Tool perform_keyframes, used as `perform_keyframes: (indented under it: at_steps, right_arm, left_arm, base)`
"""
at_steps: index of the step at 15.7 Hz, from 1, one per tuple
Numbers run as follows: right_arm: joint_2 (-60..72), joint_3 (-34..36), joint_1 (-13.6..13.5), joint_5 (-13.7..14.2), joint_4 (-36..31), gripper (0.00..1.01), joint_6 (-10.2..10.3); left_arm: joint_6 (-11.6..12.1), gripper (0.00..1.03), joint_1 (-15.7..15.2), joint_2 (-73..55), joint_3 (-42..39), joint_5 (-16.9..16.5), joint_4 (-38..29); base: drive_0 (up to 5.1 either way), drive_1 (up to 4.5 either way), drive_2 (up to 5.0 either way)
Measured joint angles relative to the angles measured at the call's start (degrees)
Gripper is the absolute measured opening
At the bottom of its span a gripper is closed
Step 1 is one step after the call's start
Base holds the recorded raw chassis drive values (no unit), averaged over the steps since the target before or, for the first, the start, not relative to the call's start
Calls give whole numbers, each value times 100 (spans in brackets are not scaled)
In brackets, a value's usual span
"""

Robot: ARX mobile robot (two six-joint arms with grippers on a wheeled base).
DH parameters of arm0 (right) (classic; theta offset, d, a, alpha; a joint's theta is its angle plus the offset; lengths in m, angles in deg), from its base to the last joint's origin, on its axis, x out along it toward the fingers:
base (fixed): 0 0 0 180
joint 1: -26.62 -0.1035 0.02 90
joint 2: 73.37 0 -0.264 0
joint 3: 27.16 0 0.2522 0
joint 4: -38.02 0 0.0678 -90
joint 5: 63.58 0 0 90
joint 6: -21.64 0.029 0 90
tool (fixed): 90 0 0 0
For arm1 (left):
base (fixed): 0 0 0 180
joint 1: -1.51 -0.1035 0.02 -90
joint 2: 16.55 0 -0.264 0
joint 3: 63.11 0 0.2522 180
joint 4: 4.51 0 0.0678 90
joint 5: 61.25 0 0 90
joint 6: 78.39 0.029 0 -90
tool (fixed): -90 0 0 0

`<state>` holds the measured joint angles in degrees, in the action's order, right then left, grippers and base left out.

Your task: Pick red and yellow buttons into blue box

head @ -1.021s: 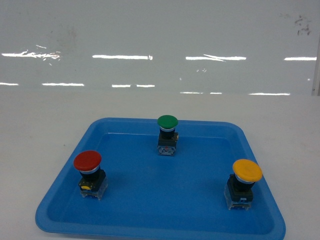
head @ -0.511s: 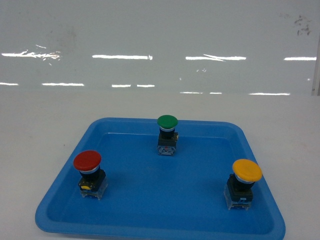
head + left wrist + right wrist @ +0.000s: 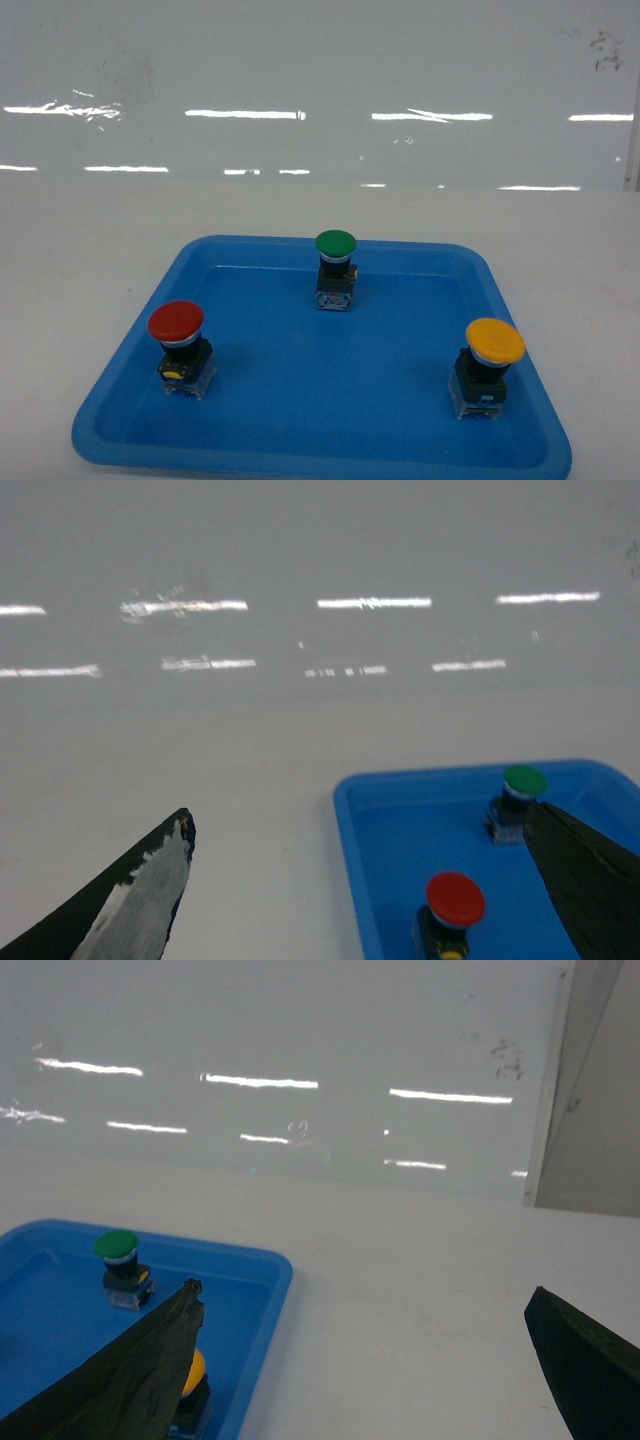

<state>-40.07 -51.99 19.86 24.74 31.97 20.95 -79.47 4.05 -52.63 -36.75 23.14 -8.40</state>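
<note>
the red button (image 3: 177, 340) stands upright near the front left of the shallow blue tray (image 3: 300, 420), its mushroom cap facing up and its long axis vertical, black body on a clear base. the yellow button (image 3: 490, 362) stands the same way near the front right, cap up. the green button (image 3: 335, 265) stands upright at the back middle, well apart from both. the tray lies on a white table (image 3: 80, 250).

the left gripper (image 3: 360, 880) shows only its two dark fingertips at the lower corners of its wrist view, spread wide with nothing between them, above the tray's left edge. the right gripper (image 3: 370, 1360) is likewise spread wide and holds nothing, above the tray's right edge.

no blue box other than the tray appears in any view.

against the earlier head views, nothing has visibly moved; all three buttons sit where they were.
</note>
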Motion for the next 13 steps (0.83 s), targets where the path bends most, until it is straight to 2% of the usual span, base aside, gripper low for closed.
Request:
perform_keyframes:
  at_steps: [1,2,3,5,6,7,8,10,12,13]
  right_arm:
    - [341,-125,7,-118,-74,98,9]
    - [686,-315,-7,-271,52,98,4]
    - [1217,-564,-72,-310,-195,98,4]
    - [1956,-1209,-240,-487,-92,98,-48]
    - [2247,-1419,-289,-527,-125,98,-63]
    - [2455,-1602,-341,-658,219,98,-79]
    - [2610,-1676,-452,-673,358,98,-85]
    - [3102,-2039,-723,-916,737,98,-63]
    - [3851,-2323,-1084,-927,667,98,-186]
    - [4107,-2402,-1134,-905,732,98,-223]
  left_arm:
    - [31,98,31,-286,98,68,-87]
    - [157,98,181,-686,304,219,57]
    - [269,98,328,-1099,564,271,122]
    - [448,98,564,-1738,1049,459,-70]
    - [426,98,623,-2074,1259,404,-44]
    - [448,98,715,-2428,1322,417,-142]
    - [455,98,734,-2494,1311,417,-72]
    - [455,98,748,-2430,1311,413,-131]
    - [455,98,748,-2430,1311,413,-129]
    - [455,98,748,-2430,1311,413,-129]
  base:
    - [0,0,0]
    - [0,0,0]
    - [0,0,0]
    - [0,0,0]
    - [0,0,0]
    - [0,0,0]
    - [0,0,0]
    - [0,0,0]
    - [0,0,0]
    - [0,0,0]
